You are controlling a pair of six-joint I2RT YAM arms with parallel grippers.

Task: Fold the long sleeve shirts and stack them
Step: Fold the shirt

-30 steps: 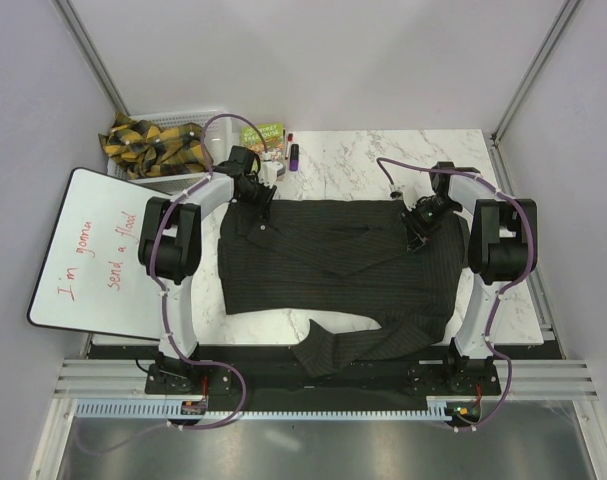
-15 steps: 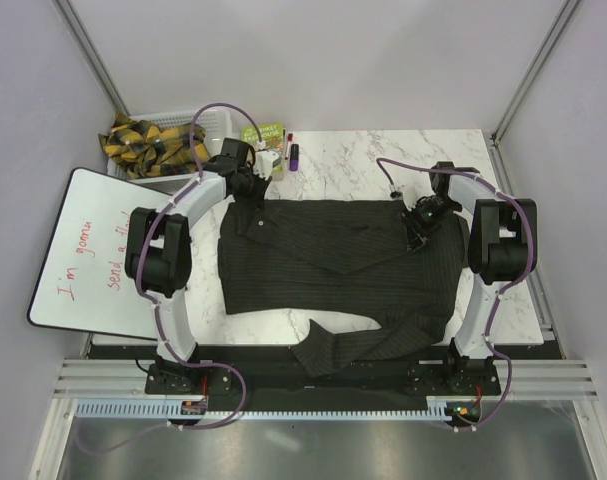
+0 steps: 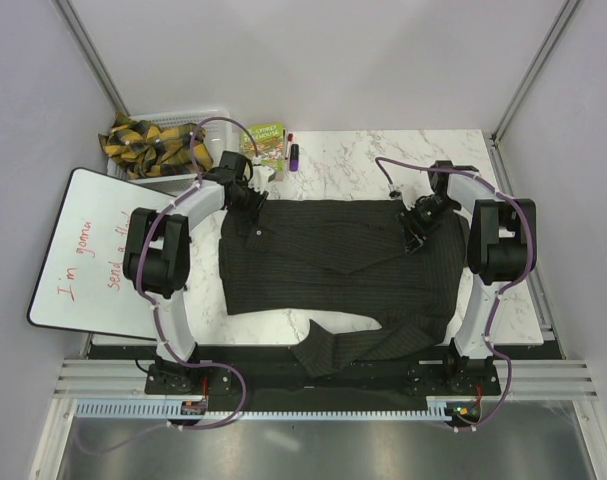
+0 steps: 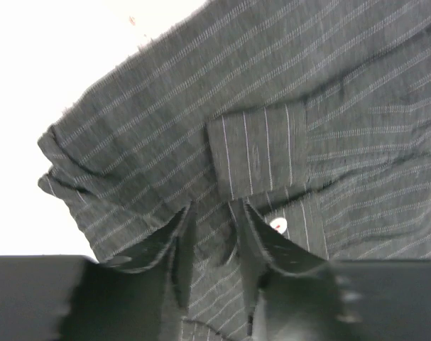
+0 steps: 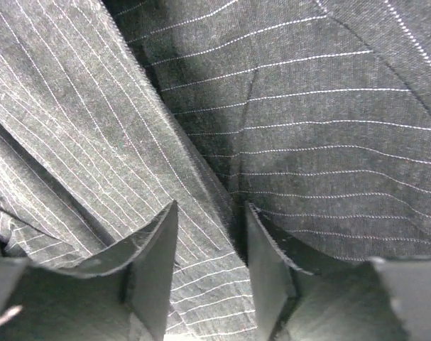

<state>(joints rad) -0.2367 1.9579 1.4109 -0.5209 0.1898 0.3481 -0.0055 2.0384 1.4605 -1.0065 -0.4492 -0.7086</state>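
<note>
hovering partly open and holding nothing, left pincer [image 4: 211, 209] and right pincer [image 5: 211, 209] straddle folds of the shirt [image 3: 333, 265] spread across the counter [image 3: 353, 165]; closing could pinch extra layers, dragging it askew.

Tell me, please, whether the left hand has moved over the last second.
Yes. The left hand has shifted slightly left over the shirt and its far corner, away from the purple marker and nearer the white basket.
</note>
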